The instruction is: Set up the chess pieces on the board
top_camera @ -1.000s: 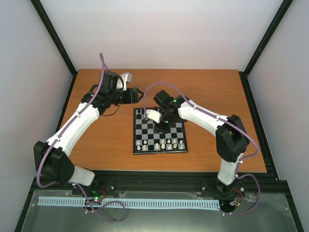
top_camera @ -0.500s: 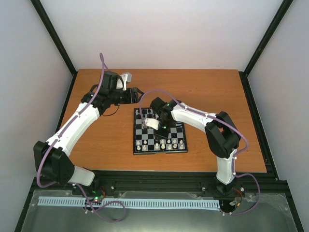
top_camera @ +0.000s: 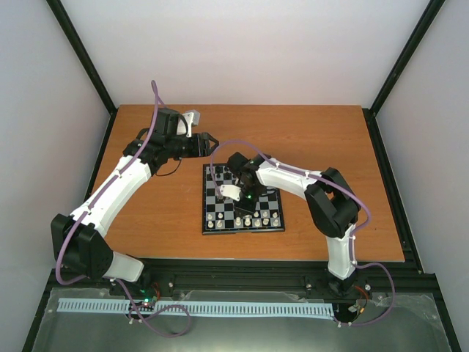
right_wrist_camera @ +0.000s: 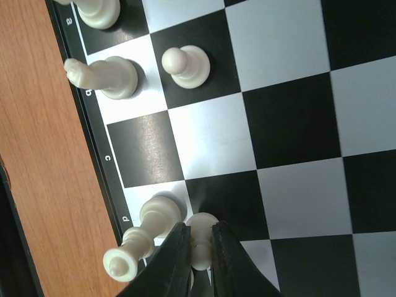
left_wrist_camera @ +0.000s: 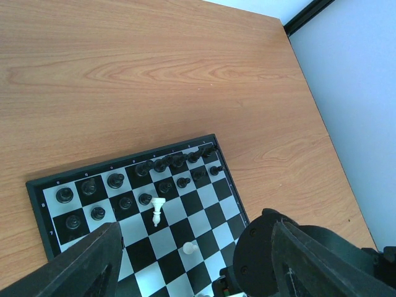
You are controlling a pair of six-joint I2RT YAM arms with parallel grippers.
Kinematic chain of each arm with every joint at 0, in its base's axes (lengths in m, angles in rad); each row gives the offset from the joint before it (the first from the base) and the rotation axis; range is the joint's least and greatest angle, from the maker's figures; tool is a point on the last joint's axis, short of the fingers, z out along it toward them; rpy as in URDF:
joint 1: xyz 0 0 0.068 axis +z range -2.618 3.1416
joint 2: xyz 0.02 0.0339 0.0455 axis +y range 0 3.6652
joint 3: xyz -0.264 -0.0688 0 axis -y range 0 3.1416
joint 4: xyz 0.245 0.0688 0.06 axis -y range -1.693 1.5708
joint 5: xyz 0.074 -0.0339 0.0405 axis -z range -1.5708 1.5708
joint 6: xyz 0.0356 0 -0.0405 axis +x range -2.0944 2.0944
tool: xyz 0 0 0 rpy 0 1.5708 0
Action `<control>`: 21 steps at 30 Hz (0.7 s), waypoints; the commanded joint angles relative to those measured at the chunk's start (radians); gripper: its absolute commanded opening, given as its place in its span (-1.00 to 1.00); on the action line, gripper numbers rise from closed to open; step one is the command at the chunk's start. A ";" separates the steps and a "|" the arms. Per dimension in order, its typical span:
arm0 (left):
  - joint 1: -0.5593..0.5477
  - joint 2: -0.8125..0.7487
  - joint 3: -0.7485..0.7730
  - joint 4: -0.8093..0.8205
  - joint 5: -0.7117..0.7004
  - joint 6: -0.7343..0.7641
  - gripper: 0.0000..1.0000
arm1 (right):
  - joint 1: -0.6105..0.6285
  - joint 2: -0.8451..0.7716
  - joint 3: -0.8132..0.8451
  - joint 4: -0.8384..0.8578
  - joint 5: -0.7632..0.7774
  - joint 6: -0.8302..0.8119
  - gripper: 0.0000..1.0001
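Observation:
The board (top_camera: 205, 199) lies mid-table. Black chess pieces (left_wrist_camera: 162, 166) fill its far rows, seen from the left wrist, with a white piece (left_wrist_camera: 158, 210) and a white pawn (left_wrist_camera: 189, 249) out on middle squares. White chess pieces (top_camera: 253, 218) line the near rows. My right gripper (right_wrist_camera: 199, 234) is shut on a white pawn (right_wrist_camera: 202, 224) just above a black square, right beside the white queen (right_wrist_camera: 141, 240) on file d; it hangs over the near rows (top_camera: 244, 213). My left gripper (top_camera: 207, 142) hovers open beyond the board's far left corner, with nothing between its fingers (left_wrist_camera: 86, 263).
A white knight (right_wrist_camera: 102, 75) stands on file b next to the board's edge strip (right_wrist_camera: 93, 148), with another white pawn one square further in. Bare wood table (top_camera: 322, 139) surrounds the board. Black frame posts rise at the table's back corners.
My right arm has come down over the board and slightly toward the near white rows, staying shut. The left arm has not moved.

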 commanded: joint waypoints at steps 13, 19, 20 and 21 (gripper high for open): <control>0.011 -0.022 0.027 0.025 0.013 -0.013 0.36 | 0.017 0.029 -0.019 0.050 0.030 0.022 -0.73; 0.011 -0.023 0.027 0.025 0.013 -0.012 0.36 | 0.017 0.032 -0.019 0.070 0.019 0.032 -0.73; 0.011 -0.023 0.027 0.025 0.013 -0.012 0.36 | 0.017 0.033 -0.018 0.067 0.017 0.032 -0.73; 0.011 -0.023 0.026 0.025 0.013 -0.012 0.36 | 0.017 0.036 -0.018 0.065 0.017 0.032 -0.73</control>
